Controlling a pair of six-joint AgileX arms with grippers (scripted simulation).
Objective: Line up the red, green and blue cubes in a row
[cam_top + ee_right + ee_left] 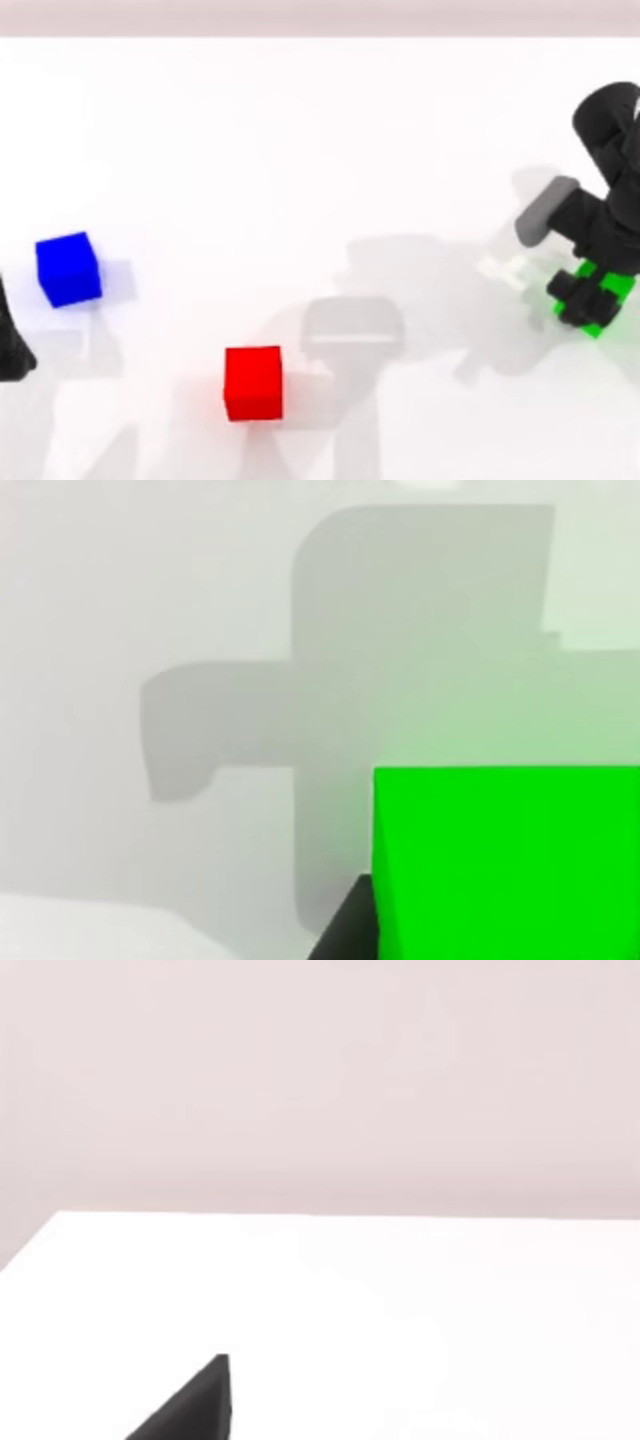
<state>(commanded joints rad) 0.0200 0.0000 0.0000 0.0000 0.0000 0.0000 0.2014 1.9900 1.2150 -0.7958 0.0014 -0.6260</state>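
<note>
The green cube (598, 322) sits at the table's far right with my right gripper (590, 298) shut on it from above. In the right wrist view the green cube (510, 865) fills the near corner, and one dark finger (350, 930) presses against its side. The red cube (253, 383) rests near the front middle of the table. The blue cube (68, 268) stands at the left. My left gripper (12, 345) is parked at the left edge, just in front of the blue cube, and is open; only one fingertip (195, 1405) shows in its wrist view.
The white table (320, 150) stretches between the cubes, with arm shadows across its middle. Its far edge (340, 1214) meets a pale wall in the left wrist view.
</note>
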